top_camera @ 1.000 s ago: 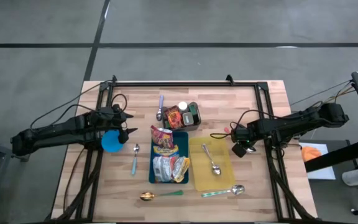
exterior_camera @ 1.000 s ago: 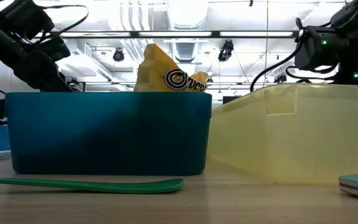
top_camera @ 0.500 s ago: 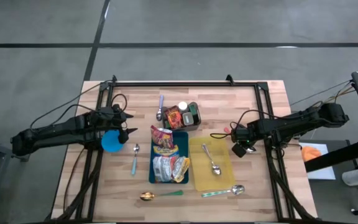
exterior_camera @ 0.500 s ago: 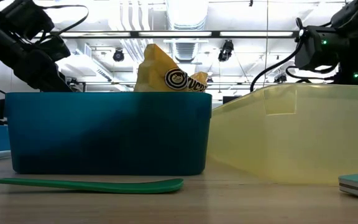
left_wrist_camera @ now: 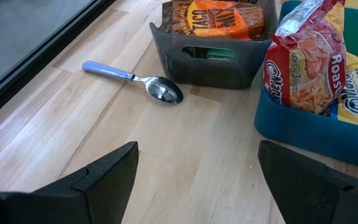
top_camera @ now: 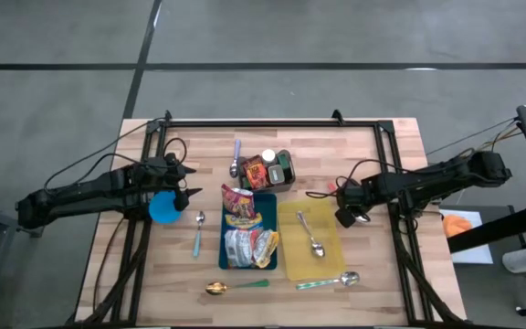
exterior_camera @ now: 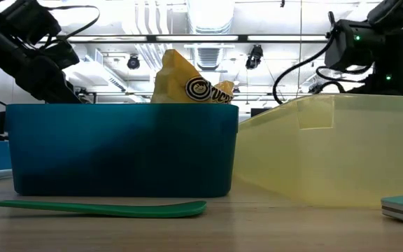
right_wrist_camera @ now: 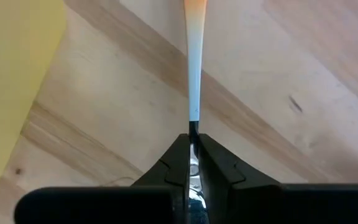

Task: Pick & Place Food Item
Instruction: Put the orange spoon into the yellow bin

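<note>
Right gripper (top_camera: 347, 217) at 2 o'clock of yellow tray (top_camera: 292, 265), jaws clenched on thin white-orange handle (right_wrist_camera: 193, 74). Lift straight, wrist vertical, or it pivots. Ramen packets (top_camera: 240, 208) sit in blue bin (top_camera: 270, 201), 9 o'clock. Left gripper (top_camera: 194, 181) beyond, jaws released.

Blue bin (top_camera: 268, 212), yellow tray (top_camera: 292, 260), green-handled spoon (top_camera: 236, 286), red-yellow noodle packet (left_wrist_camera: 306, 59).

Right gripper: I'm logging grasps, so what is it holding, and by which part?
The right gripper is shut on a spoon, pinching it near the metal end of its handle. The left gripper is open and empty.
</note>
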